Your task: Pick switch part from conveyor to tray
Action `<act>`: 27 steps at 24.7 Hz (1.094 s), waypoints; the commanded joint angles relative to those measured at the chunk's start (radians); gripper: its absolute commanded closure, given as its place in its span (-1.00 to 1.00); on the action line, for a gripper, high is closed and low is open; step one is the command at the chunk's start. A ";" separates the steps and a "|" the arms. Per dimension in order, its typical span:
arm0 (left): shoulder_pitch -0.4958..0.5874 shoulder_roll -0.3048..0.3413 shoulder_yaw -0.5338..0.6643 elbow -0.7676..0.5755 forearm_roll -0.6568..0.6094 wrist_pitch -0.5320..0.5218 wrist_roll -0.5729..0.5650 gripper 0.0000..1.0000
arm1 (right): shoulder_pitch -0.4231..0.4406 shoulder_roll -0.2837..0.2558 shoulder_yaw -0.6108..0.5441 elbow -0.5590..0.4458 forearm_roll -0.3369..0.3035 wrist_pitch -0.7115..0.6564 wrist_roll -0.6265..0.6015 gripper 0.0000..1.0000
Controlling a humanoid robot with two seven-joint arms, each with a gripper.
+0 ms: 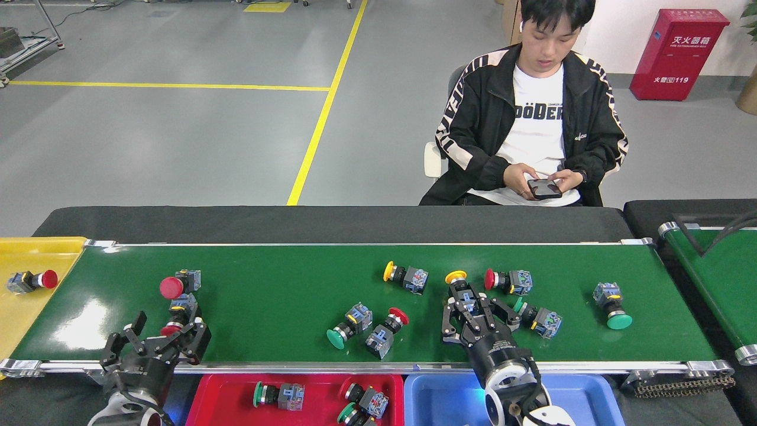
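On the conveyor, the right tool has its fingers spread around the yellow-capped switch part, not visibly pinching it. The left tool is spread at the near rail, beside a red-capped switch. A red tray sits below

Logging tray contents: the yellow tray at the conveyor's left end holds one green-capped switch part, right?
Not quite. In the head view the switch part lying in the yellow tray at the conveyor's left end has a red cap, not green. It is the only one there.
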 commanded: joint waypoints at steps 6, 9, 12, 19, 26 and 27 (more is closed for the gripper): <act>-0.104 0.114 -0.035 0.201 0.069 -0.080 0.089 0.73 | 0.210 -0.039 0.004 -0.309 -0.058 -0.280 0.033 0.82; -0.095 0.111 -0.032 0.196 0.106 -0.106 0.089 0.79 | 0.286 0.010 0.017 -0.349 -0.056 -0.440 0.045 0.01; -0.035 0.102 -0.036 0.081 0.153 -0.114 0.089 0.80 | 0.291 0.129 0.083 -0.317 -0.010 -0.397 0.128 -0.87; 0.359 0.002 -0.090 -0.512 0.198 -0.241 0.066 0.78 | 0.276 0.151 0.115 -0.311 0.011 -0.343 0.144 -0.88; 0.503 0.028 -0.316 -0.628 0.193 -0.261 0.069 0.21 | 0.251 0.145 -0.098 -0.354 0.010 -0.162 0.137 -0.88; 0.506 0.025 -0.314 -0.628 0.193 -0.261 0.070 -0.20 | 0.247 0.138 -0.164 -0.354 0.010 -0.151 0.137 -0.88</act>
